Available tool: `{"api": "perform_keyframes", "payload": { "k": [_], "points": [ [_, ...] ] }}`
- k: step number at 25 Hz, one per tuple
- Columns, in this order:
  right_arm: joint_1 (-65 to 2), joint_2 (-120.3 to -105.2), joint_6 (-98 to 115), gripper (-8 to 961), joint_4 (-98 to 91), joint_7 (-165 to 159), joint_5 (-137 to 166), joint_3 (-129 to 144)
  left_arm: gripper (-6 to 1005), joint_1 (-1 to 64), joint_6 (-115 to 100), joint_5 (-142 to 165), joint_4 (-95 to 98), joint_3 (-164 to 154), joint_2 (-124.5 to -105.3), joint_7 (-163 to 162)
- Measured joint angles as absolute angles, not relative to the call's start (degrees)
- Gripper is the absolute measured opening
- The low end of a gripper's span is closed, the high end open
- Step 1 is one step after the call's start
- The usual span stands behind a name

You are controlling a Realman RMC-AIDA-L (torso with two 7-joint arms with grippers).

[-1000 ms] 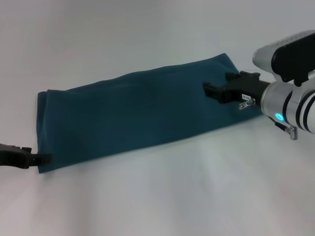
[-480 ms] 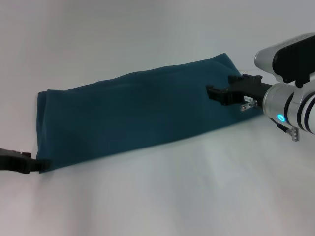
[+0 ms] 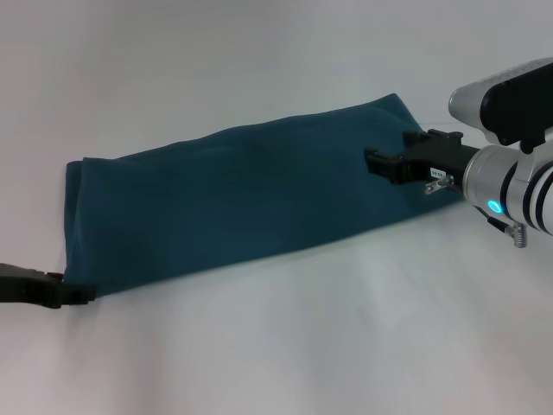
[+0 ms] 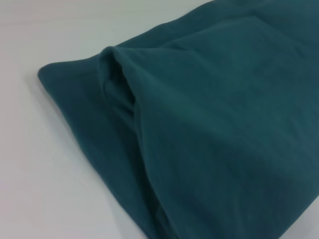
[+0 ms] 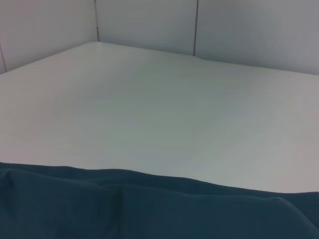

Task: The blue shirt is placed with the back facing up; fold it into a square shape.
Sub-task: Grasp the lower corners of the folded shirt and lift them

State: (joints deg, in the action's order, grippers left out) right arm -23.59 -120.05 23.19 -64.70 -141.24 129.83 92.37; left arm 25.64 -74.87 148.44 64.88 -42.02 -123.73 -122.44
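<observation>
Shirt (image 3: 233, 203), already folded into a long band, is lying across the white counter (image 3: 285, 346) as the left gripper (image 3: 73, 296) and right gripper (image 3: 389, 164), jaw states unclear, are reaching its ends, likely needing an end-to-end fold.

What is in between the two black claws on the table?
In the head view, the blue shirt, folded into a long band, fills the stretch from the left claw at its near corner to the right claw over its other end.
</observation>
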Motion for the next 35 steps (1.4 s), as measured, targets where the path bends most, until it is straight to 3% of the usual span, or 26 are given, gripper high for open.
{"api": "perform_keyframes", "payload": {
  "k": [28,35],
  "points": [
    [-23.57,-120.06,23.02,689,-64.25,-141.68,129.91,92.26,616,27.46,-71.33,149.77,60.82,-42.01,-123.66,-121.27],
    [-23.55,-120.06,23.02,687,-64.24,-141.68,129.89,91.94,568,27.59,-71.34,149.77,60.71,-42.14,-123.66,-121.28]
  ]
}}
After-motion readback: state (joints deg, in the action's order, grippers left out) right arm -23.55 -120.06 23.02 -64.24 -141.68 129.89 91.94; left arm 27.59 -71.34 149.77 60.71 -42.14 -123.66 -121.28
